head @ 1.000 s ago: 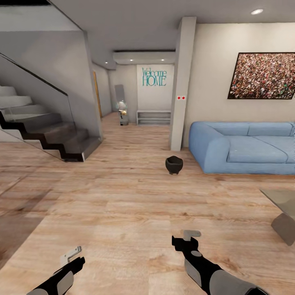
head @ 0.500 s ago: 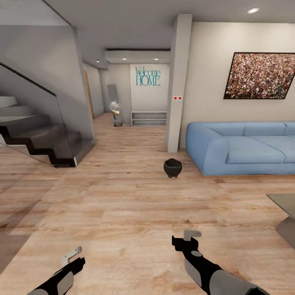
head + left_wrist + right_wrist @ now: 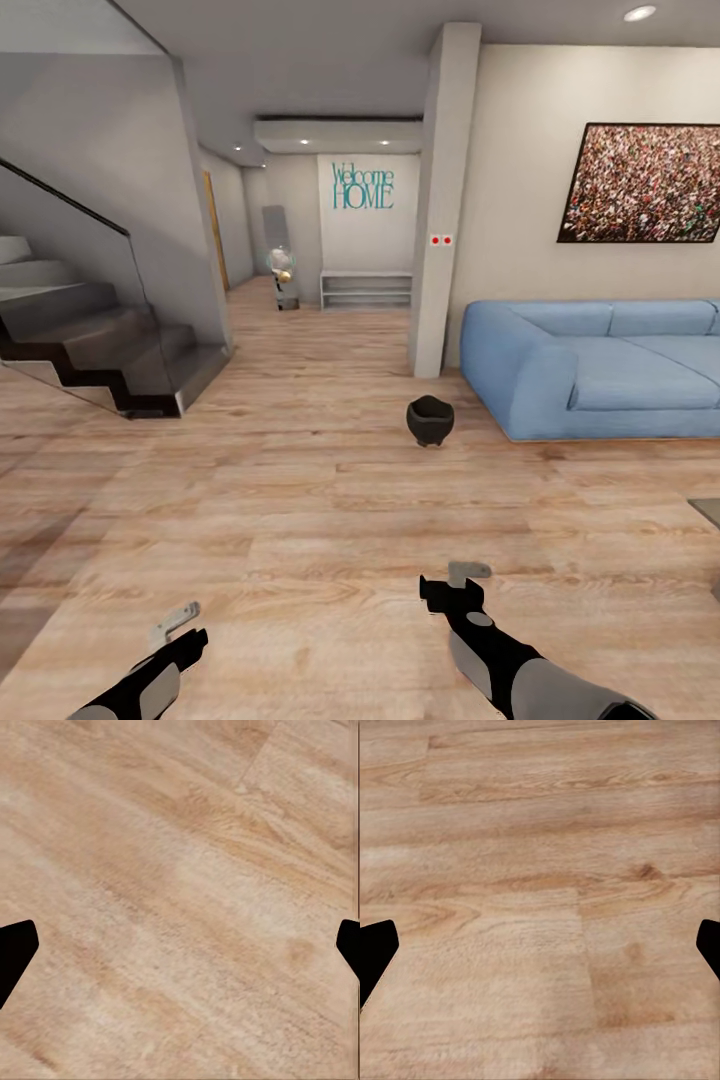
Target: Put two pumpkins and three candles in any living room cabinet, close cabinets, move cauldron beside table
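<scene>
Cauldron (image 3: 430, 419) first: you have it standing upright on the wood floor (image 3: 300, 520) ahead of you, slightly right of centre, just beside the near corner of the blue sofa (image 3: 600, 370) and in front of the grey pillar (image 3: 440, 200). It sits apart from both of your arms, well ahead of them.

Your left gripper (image 3: 175, 622) hangs low over the floor, and your right gripper (image 3: 468, 572) is held out over bare planks too. Through each wrist camera you see the dark tips of the fingers (image 3: 15, 952) at the two edges of the picture (same on the right wrist (image 3: 375, 952)), set wide apart with nothing between them but floorboards.

To your left is the staircase (image 3: 90, 340) with its glass balustrade. Down the hallway beyond the pillar there is a teal "Welcome HOME" sign (image 3: 362, 186) on the end wall, with a low pale shelf unit (image 3: 366, 289) beneath it. A large framed picture (image 3: 645, 183) hangs on the wall above the sofa
</scene>
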